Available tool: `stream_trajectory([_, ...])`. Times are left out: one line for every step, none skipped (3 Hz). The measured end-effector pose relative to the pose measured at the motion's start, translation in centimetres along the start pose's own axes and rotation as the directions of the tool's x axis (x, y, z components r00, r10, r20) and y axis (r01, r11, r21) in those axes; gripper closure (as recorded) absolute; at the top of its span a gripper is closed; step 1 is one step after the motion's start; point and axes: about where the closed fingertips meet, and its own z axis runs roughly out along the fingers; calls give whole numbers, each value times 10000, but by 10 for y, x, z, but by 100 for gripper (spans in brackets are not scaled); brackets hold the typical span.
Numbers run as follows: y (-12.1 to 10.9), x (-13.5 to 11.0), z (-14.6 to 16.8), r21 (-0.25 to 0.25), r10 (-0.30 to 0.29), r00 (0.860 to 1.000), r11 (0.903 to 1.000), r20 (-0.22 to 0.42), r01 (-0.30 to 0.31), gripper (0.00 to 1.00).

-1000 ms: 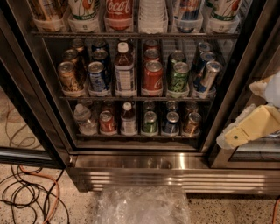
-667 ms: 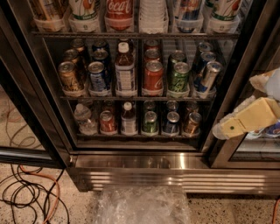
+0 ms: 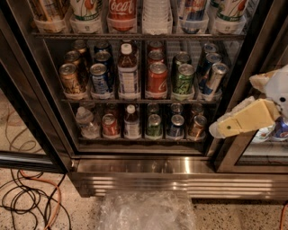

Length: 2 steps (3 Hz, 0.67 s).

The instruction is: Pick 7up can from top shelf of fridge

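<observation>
The fridge (image 3: 144, 167) stands open in front of me, with its ribbed steel base low in view. The top shelf (image 3: 135, 35) runs along the upper edge, and only the lower parts of its drinks show in white cup holders. The 7up can (image 3: 86, 9), white with green lettering and a red spot, stands second from the left, next to a red Coca-Cola can (image 3: 122, 9). A similar white and green can (image 3: 231, 10) stands at the far right. My cream gripper (image 3: 234, 121) hangs at the right, in front of the black door post, level with the lower racks and well below the top shelf.
The middle rack (image 3: 135, 101) and bottom rack (image 3: 135, 139) hold several cans and bottles. A stack of white cups (image 3: 156, 15) stands on the top shelf. Black and orange cables (image 3: 27, 197) lie on the floor at left. Crumpled clear plastic (image 3: 144, 211) lies before the base.
My gripper has moved a little to the left and slightly up, towards the open fridge. The drinks have not moved.
</observation>
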Motion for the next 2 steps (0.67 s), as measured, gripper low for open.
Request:
stream_trajectory([7, -35, 18, 203, -328, 9863, 9993, 1618, 299, 0])
stream_trajectory([2, -50, 16, 497, -453, 9771, 9981, 2077, 357, 0])
